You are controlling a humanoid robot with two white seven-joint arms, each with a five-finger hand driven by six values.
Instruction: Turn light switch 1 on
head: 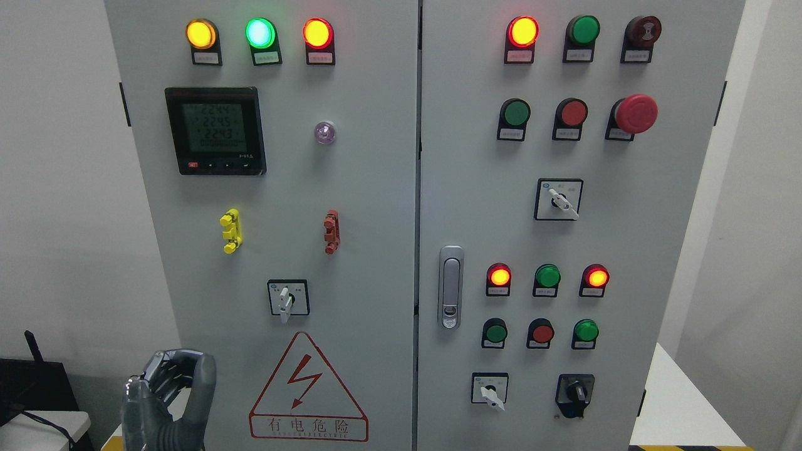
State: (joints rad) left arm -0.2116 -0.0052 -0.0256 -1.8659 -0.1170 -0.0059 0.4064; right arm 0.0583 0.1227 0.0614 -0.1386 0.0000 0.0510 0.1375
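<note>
Your left hand (168, 401) low at lower left, fingers curled on nothing, before grey cabinet (351, 188), rotary switch (287, 297) above it untouched

Grey two-door cabinet (376, 188) filled the view. Left hand (168, 401) sat at 7 o'clock, fingers curled, holding nothing, clear of the panel. Rotary switch (287, 298) stood at 1 o'clock from it, above the warning triangle (307, 391). Meter display (215, 130) at 10 o'clock, emergency stop (636, 113) at 2 o'clock.
</note>
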